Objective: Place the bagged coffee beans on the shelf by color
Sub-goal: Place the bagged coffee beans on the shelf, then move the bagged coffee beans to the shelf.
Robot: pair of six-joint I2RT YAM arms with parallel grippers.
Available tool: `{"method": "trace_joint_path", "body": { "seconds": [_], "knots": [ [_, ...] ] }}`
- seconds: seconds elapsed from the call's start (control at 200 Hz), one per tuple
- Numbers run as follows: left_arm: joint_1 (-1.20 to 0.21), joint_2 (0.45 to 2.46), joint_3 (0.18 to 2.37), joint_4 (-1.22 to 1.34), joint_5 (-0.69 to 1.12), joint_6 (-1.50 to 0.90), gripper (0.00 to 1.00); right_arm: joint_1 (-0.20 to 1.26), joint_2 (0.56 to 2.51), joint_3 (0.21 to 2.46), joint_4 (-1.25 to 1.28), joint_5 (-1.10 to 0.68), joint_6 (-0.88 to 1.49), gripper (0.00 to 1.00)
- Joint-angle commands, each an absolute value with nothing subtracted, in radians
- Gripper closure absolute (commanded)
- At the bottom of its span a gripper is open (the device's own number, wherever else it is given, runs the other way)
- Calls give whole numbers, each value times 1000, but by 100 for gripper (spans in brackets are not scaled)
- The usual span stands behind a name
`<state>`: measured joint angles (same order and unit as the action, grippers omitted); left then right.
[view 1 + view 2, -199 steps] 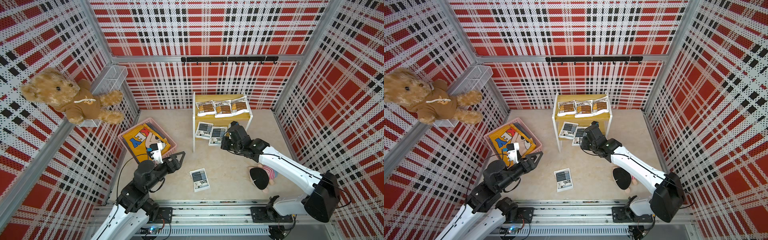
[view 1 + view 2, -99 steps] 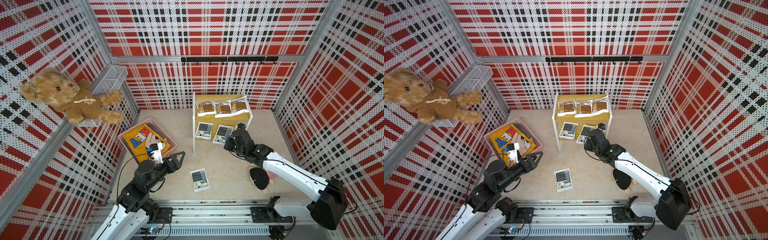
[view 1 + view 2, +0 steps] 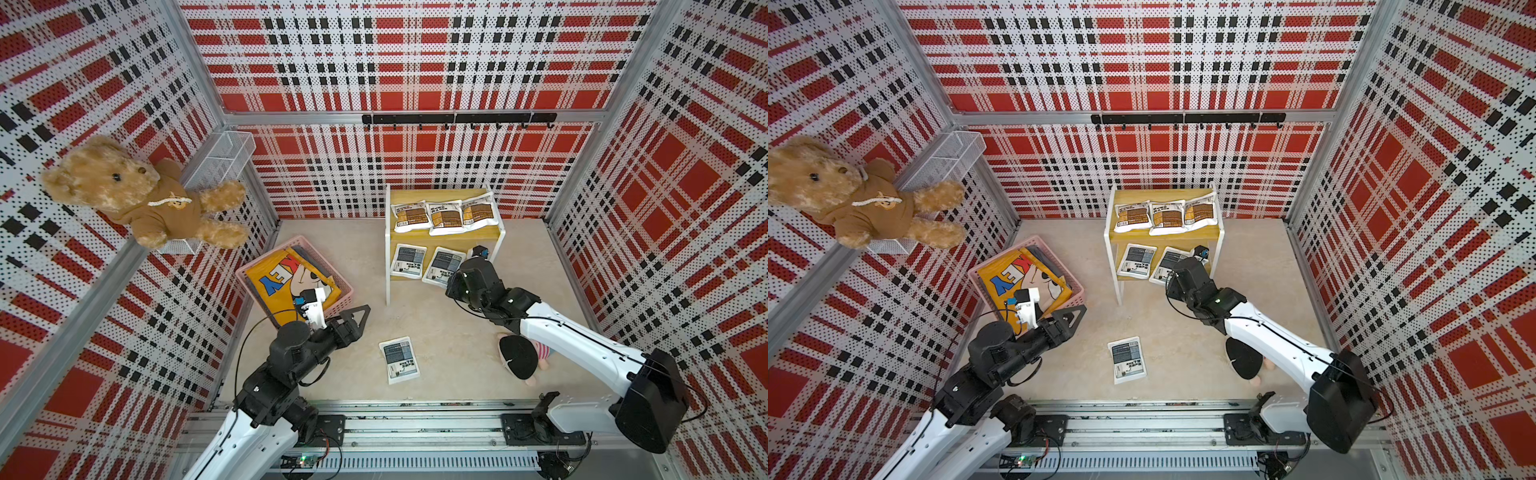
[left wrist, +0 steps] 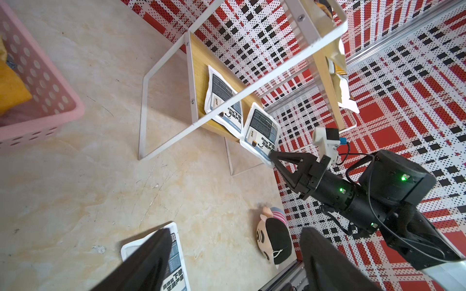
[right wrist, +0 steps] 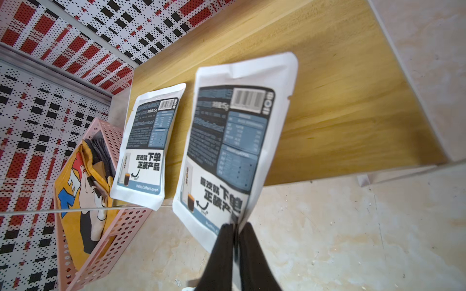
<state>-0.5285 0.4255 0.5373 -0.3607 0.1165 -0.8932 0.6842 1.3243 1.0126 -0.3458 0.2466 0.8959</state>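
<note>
You are on the second grey pouch (image 5: 234,141). Your right gripper (image 5: 235,231) pinches its near edge, fingers almost pressed together. The pouch's far end is over the shelf's (image 3: 388,266) lower board (image 5: 340,100), just beside the first grey pouch (image 5: 146,141), and its gripped end juts past the front edge. The three brown pouches (image 3: 444,214) line the top board (image 3: 449,241). Release looks like the step in hand: push the pouch further in, part the fingers, then back out low under the frame. Your left gripper (image 4: 235,230) hangs spread above the last grey pouch (image 3: 400,358) on the table (image 3: 436,324), which goes next onto the lower board's free end.
</note>
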Motion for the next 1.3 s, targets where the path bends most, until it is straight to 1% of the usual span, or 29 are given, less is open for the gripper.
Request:
{"method": "trace_joint_path", "body": {
  "seconds": [0.0,0.125,0.235,0.346,0.506,0.571,0.636,0.762,0.812,1.002,1.298],
  "knots": [
    [-521,413,520,-367,123,-895,14,684,1328,1027,-328,252,891,85],
    [-520,410,517,-368,123,-897,14,683,1320,1026,-334,252,891,69],
    [-520,408,517,-368,123,-895,14,684,1301,1017,-343,254,894,59],
    [-520,408,517,-367,123,-897,14,687,1263,991,-356,248,908,54],
    [-520,404,511,-366,120,-902,14,737,1196,974,-412,274,907,53],
    [-520,401,510,-366,121,-904,14,759,1176,970,-442,276,898,56],
    [-520,394,505,-365,120,-907,14,767,1161,957,-450,235,891,63],
    [-520,386,496,-356,121,-911,14,768,1161,931,-448,158,887,92],
    [-519,385,493,-353,123,-914,14,769,1164,924,-446,150,887,100],
    [-520,379,488,-346,121,-916,14,769,1242,957,-439,112,860,100],
    [-519,382,486,-346,116,-910,13,750,1338,1011,-436,141,828,100]
  ]
}}
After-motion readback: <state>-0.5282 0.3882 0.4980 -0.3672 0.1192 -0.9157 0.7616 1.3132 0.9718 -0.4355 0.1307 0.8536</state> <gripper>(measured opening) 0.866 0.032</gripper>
